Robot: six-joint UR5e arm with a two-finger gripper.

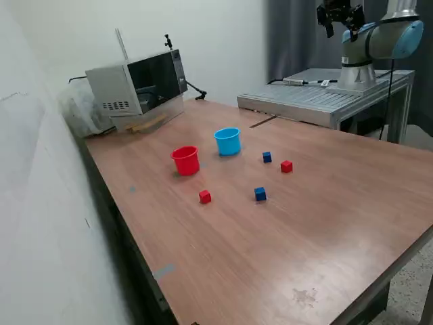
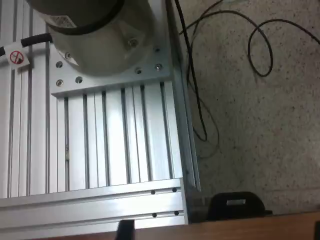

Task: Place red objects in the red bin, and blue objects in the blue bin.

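Note:
On the wooden table (image 1: 284,257) stand the red bin (image 1: 185,160) and, beside it toward the exterior view's right, the blue bin (image 1: 228,141). Two red objects lie loose: one cube (image 1: 205,196) in front of the red bin, the other (image 1: 286,166) further right. One blue object (image 1: 267,157) rests near the blue bin and another (image 1: 260,194) lies closer to the front. My gripper (image 1: 338,15) hangs open and empty high above the arm's base, far from all of them. The wrist view shows dark fingertips (image 2: 125,231) spread wide, none of the cubes or bins.
A microwave-like box (image 1: 139,87) stands at the table's back left. The arm's base (image 2: 90,35) sits on a ribbed aluminium platform (image 1: 318,100) behind the table, with cables (image 2: 200,100) on the speckled floor beside it. A wall runs along the exterior view's left.

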